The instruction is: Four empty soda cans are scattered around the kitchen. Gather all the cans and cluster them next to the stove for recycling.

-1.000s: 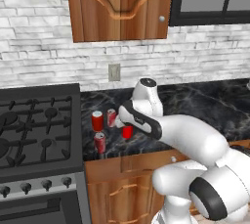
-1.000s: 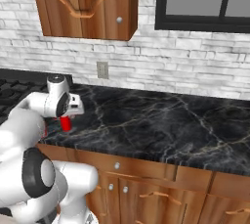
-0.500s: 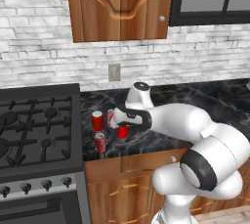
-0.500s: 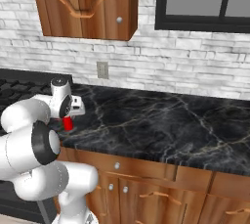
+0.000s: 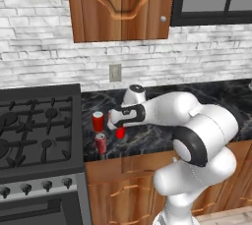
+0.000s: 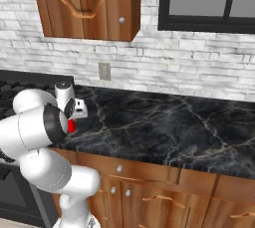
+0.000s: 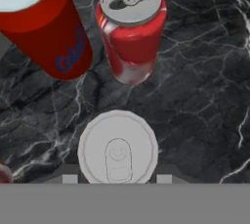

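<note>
My gripper (image 5: 119,126) is shut on a soda can (image 5: 120,133), held upright low over the black counter (image 5: 152,138), just right of the stove (image 5: 34,135). In the hand view the held can's silvery top (image 7: 118,145) sits between my gripper (image 7: 117,178) fingers. Two more red cans stand close beyond it: a plain one with blue lettering (image 7: 46,27) and one with white markings (image 7: 131,30). In the left base view those two cans (image 5: 98,121) (image 5: 100,143) stand between the held can and the stove. From the right base view, the held can (image 6: 71,127) peeks out behind my arm.
A wooden wall cabinet (image 5: 120,5) hangs above the counter, beside a dark-framed window (image 6: 209,0). A wall outlet (image 5: 115,72) sits on the white brick. The marble counter (image 6: 164,127) stretches to the right, over brown drawers (image 6: 149,187).
The held can has shifted slightly left and lower, closer to the two standing cans. My elbow has swung up and outward. The two cans have not moved.
</note>
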Motion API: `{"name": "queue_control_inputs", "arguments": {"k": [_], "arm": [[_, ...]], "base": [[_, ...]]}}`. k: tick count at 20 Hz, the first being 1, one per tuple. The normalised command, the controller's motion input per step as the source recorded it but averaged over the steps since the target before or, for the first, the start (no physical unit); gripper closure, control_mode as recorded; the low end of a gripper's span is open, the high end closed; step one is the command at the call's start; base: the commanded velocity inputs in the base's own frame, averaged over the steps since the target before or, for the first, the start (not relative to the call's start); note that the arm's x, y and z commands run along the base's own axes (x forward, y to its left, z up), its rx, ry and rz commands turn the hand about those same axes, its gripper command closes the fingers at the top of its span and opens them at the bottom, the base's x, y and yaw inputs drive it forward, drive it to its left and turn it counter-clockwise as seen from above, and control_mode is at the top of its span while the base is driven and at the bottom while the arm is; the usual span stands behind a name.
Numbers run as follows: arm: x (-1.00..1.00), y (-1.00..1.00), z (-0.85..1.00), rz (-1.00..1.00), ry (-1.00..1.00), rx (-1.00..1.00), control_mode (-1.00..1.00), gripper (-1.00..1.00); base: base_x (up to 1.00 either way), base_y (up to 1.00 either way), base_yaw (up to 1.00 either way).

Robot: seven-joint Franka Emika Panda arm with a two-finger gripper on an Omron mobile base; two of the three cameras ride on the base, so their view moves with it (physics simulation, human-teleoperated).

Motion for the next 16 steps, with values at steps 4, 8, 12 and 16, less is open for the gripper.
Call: {"name": "queue_control_inputs", "arguments": {"k": [4,8,12,16], "arm": [[0.23,0.05,-0.34,0.0,0.0,0.0,-1.0,1.0],[0.08,0.08,-0.28,0.0,0.14,0.0,-1.0,-1.0],[0.01,0.01,-0.03,0.0,0.12,0.0,-1.0,-1.0],[-0.01,0.0,0.0,0.0,0.07,0.0,-1.0,-1.0]], "base": [[0.0,0.0,0.0],[0.0,0.0,0.0],[0.0,0.0,0.0],[0.0,0.0,0.0]]}}
